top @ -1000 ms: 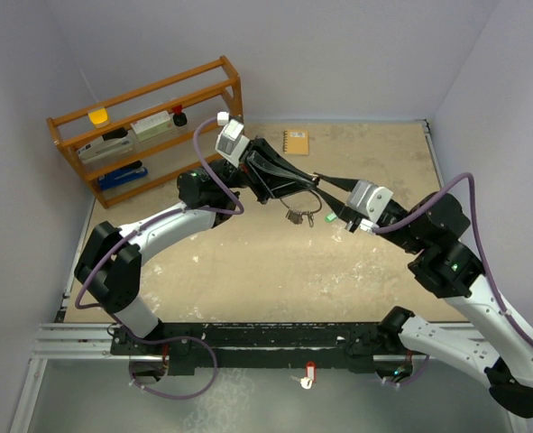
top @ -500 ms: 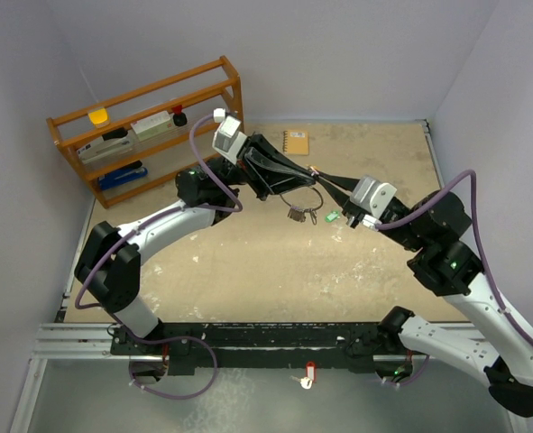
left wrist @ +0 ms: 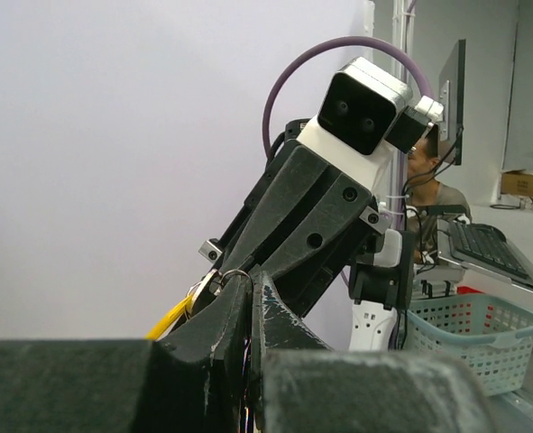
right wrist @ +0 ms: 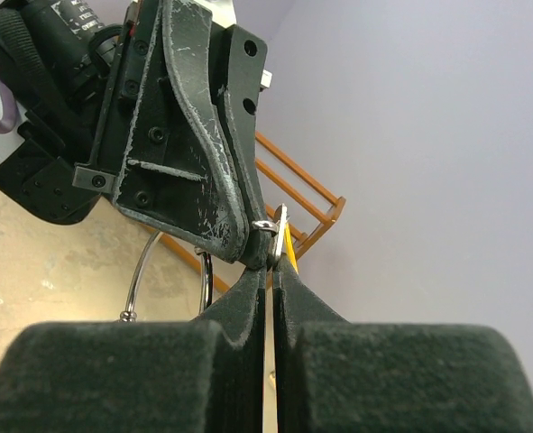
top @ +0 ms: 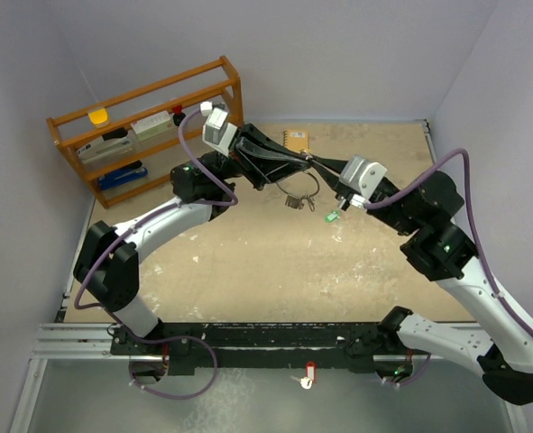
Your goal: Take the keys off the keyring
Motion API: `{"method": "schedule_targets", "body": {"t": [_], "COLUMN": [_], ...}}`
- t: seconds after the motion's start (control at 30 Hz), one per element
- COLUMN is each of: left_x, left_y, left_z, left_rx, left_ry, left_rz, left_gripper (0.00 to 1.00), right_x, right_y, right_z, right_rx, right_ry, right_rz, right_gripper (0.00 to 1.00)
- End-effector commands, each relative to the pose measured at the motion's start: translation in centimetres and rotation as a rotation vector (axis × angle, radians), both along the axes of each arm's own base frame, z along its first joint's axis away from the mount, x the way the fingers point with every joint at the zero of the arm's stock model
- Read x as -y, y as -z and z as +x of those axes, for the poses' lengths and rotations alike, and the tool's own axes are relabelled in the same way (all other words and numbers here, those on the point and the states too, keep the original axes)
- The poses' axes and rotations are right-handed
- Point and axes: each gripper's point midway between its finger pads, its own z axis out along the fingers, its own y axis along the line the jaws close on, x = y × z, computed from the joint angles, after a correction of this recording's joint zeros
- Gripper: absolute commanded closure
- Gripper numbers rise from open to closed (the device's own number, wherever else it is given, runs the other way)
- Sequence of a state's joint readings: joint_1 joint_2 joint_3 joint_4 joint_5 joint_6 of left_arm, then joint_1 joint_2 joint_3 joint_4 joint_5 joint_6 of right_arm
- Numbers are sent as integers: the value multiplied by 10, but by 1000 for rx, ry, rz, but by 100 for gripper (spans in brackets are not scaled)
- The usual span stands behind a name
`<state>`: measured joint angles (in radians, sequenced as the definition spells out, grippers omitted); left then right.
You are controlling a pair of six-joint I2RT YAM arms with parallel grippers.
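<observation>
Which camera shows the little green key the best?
The top external view. There the green key shows as a bright speck near the right gripper. Both wrist views show shut fingers and silver loops of the keyring; no green appears in them.

Silver keyring (top: 304, 187) hangs aloft, one key (top: 292, 203) seemingly dangling below; green key (top: 332, 216) lies apart.

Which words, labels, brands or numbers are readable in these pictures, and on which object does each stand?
No text is readable with certainty.
Tan notebook: dark print on the cover, too small.
White box on the wooden rack: label too small.
Left arm's black wrist motor: white lettering, blurred.
</observation>
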<state>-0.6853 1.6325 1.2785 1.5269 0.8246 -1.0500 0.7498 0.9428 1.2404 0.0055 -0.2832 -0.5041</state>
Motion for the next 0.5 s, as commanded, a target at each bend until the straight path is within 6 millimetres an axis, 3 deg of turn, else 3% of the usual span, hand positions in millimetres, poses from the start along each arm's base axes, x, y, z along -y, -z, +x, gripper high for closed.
{"method": "schedule_targets", "body": {"t": [0.0, 0.27, 0.37, 0.47], "left_x": [-35, -43, -47, -49], "left_y": [-52, -50, -52, -52], "left_z": [-45, -52, -55, -58], "left_rx": [206, 230, 237, 246], "left_ry": [-18, -51, -61, -68], "left_rz": [-246, -257, -266, -269], "left_gripper": [100, 100, 100, 100], "right_x": [-35, -27, -26, -23], "right_y": [83, 135, 144, 139], "right_z": [1, -1, -6, -5], "right_rx": [-221, -351, -382, -374], "right_ry": [-125, -94, -115, -101], "right_rz": [-215, -264, -265, -243], "right_gripper": [100, 100, 100, 100]}}
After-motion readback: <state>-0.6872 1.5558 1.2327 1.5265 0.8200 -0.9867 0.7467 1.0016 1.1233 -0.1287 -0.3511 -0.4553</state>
